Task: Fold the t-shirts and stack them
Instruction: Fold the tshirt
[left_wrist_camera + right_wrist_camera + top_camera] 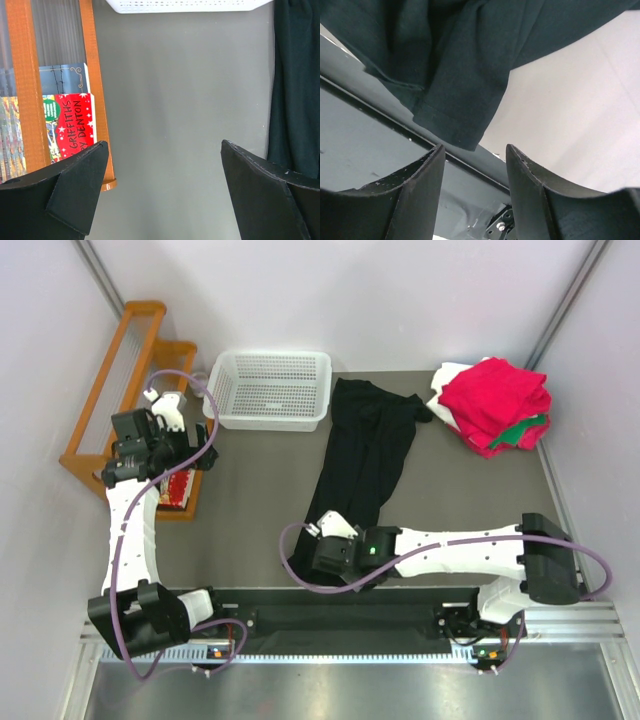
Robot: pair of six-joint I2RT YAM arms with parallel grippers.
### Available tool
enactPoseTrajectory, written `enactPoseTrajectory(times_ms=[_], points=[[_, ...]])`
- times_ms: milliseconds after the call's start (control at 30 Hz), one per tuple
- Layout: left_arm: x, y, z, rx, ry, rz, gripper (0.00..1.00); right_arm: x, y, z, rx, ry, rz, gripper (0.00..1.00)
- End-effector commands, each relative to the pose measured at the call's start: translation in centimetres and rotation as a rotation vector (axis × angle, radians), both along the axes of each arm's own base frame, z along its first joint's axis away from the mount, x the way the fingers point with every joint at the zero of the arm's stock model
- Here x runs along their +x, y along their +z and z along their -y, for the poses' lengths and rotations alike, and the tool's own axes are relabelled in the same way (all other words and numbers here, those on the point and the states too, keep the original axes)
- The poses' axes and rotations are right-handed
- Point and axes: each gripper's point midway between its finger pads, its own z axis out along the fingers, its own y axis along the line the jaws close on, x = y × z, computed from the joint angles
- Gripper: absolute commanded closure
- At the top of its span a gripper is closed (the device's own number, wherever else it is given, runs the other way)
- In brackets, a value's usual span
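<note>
The top camera hangs above and behind the left arm (130,530) and the right arm (460,550). It looks down from far and takes in the whole table (250,490).

The left wrist camera sits close behind the left fingers (75,195) and looks down on the table toward its far side. It shares with the top view the wooden rack (95,75), the rim of the white basket (185,5) and one edge of the black shirt (295,90).

The right wrist camera looks past the right fingers (415,195), tilted and very near to the shirt's hem. With the top view it shares only this shirt and a strip of table
</note>
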Motion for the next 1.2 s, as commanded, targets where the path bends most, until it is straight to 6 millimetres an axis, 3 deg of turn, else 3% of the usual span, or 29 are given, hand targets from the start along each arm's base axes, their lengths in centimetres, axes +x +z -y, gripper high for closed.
enactPoseTrajectory(times_ms=[0, 333, 433, 500, 667, 700, 833, 1000, 1100, 1167], points=[[0.5, 2.4, -0.2, 0.016, 0.0, 0.063, 0.01, -1.1, -1.2, -0.3, 0.016, 0.031, -0.016, 0.48], [0.5, 3.0, -0.1, 0.011, -0.002, 0.07, 0.01, -2.4, -5.7, 1.5, -0.048, 0.022, -0.059, 0.54], [0.5, 3.2, -0.1, 0.013, -0.003, 0.073, 0.01, -2.3, -6.3, 1.7, -0.055, 0.011, -0.045, 0.58], [0.5, 3.1, -0.1, 0.013, -0.003, 0.072, 0.01, -1.9, -6.4, 1.8, -0.059, 0.004, -0.033, 0.61], [0.4, 2.8, 0.0, 0.01, -0.007, 0.067, 0.01, -1.0, -6.2, 1.6, -0.062, -0.01, -0.015, 0.86], [0.4, 2.7, 0.0, 0.01, -0.007, 0.064, 0.01, -1.0, -6.0, 1.4, -0.064, -0.008, -0.011, 0.86], [0.3, 2.6, -0.1, 0.015, -0.007, 0.063, 0.01, -0.6, -4.7, 0.1, -0.026, -0.001, 0.003, 0.68], [0.3, 2.7, 0.1, 0.012, -0.012, 0.062, 0.01, -0.4, -4.4, 0.3, -0.018, -0.032, 0.017, 0.61], [0.3, 2.8, 0.0, 0.013, -0.01, 0.066, 0.01, -0.5, -4.7, 0.3, -0.003, -0.059, 0.014, 0.69], [0.4, 3.0, 0.0, 0.011, -0.011, 0.068, 0.01, -0.5, -4.9, 0.5, -0.004, -0.087, 0.017, 0.83]])
